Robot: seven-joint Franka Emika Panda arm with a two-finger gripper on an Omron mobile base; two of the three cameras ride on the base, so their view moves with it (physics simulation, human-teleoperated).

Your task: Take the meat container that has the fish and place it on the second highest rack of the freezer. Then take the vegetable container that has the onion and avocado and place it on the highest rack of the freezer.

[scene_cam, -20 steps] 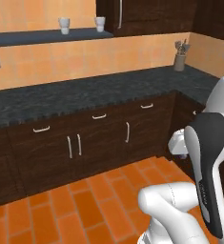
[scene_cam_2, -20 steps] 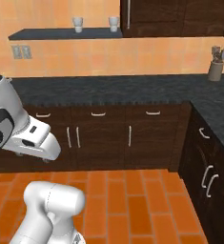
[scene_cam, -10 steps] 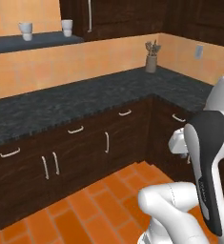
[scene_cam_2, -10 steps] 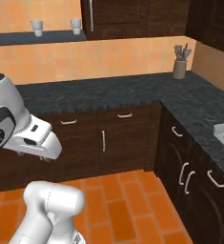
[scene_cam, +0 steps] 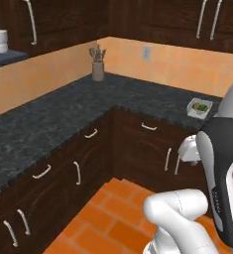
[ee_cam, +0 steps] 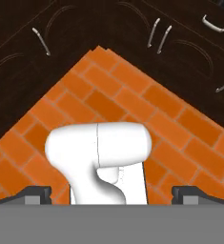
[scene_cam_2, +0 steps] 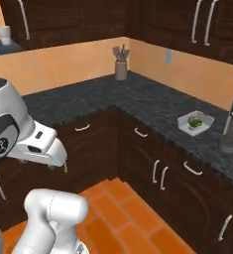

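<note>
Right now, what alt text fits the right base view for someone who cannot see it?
A white tray holding something green sits on the dark L-shaped counter, with a utensil holder in the corner. Dark wood cabinets stand above and below, over orange floor tiles.

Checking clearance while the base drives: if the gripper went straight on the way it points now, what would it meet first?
Probably the orange brick floor: the gripper points down at it, though the robot's own body may intervene.

Place: a rendered home kitchen
Bench: dark speckled stone bench (scene_cam_2: 152, 106) turned a corner
Cabinets: dark wood cabinets (scene_cam: 138, 149) with curved metal handles
Wall: orange backsplash (scene_cam: 187, 67), a utensil holder (scene_cam_2: 120, 68)
Floor: orange brick floor (ee_cam: 132, 105)
</note>
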